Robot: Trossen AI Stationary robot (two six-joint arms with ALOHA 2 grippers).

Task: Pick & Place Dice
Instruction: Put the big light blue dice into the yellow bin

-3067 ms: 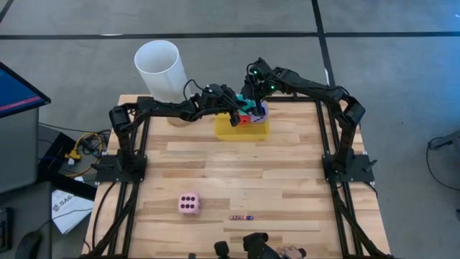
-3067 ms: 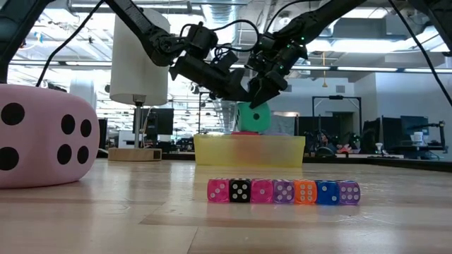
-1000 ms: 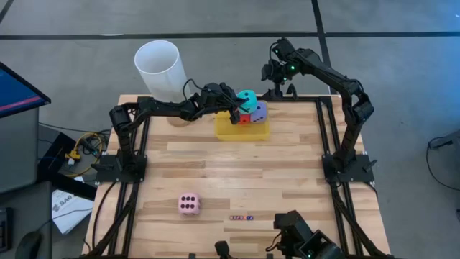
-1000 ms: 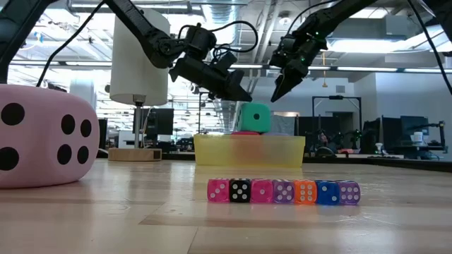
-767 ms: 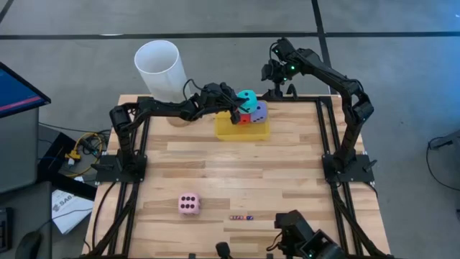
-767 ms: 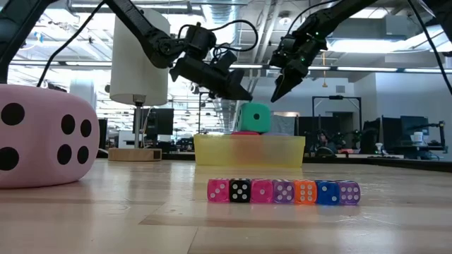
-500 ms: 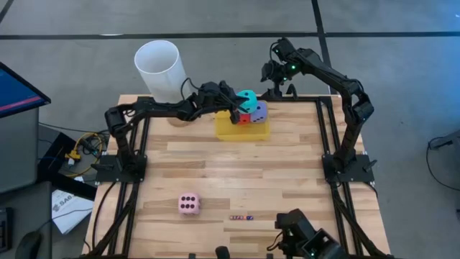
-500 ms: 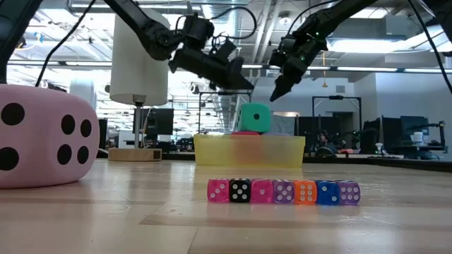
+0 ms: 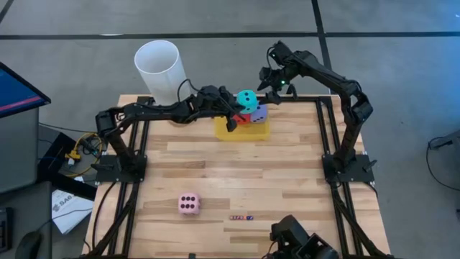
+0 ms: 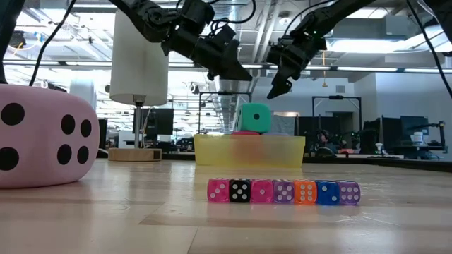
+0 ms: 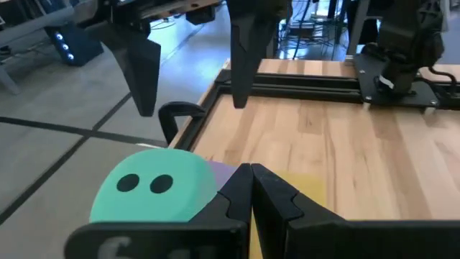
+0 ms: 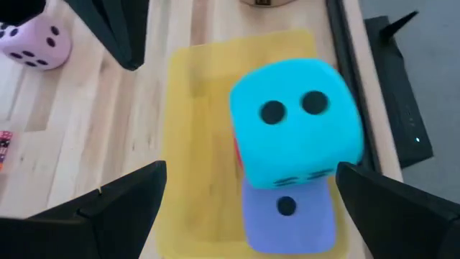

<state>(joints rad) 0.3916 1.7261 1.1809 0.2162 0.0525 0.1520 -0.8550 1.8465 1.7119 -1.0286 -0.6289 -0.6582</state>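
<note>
A yellow tray [image 9: 242, 130] stands at the table's far middle. In it a cyan die [image 9: 247, 98] rests on top of a purple die [image 9: 259, 113] and a red die [image 9: 243, 119]. A pink die [image 9: 189, 204] sits alone on the table near the front left. My left gripper [image 9: 232, 117] is shut and empty, above the tray's left end and just left of the cyan die [image 11: 154, 191]. My right gripper [image 9: 269, 80] hangs open above and beyond the stack, its fingers spread wide of the cyan die [image 12: 295, 137] without touching it.
A tall white cylinder [image 9: 159, 68] stands on a wooden base at the far left corner. A row of tiny dice [image 10: 282, 191] lies near the front edge. A dark device [image 9: 295, 241] sits at the near edge. Bare wood lies between tray and pink die.
My left gripper, shut all along, has risen. My right gripper has rolled at the wrist while staying open above the stack. The dice have not moved.
</note>
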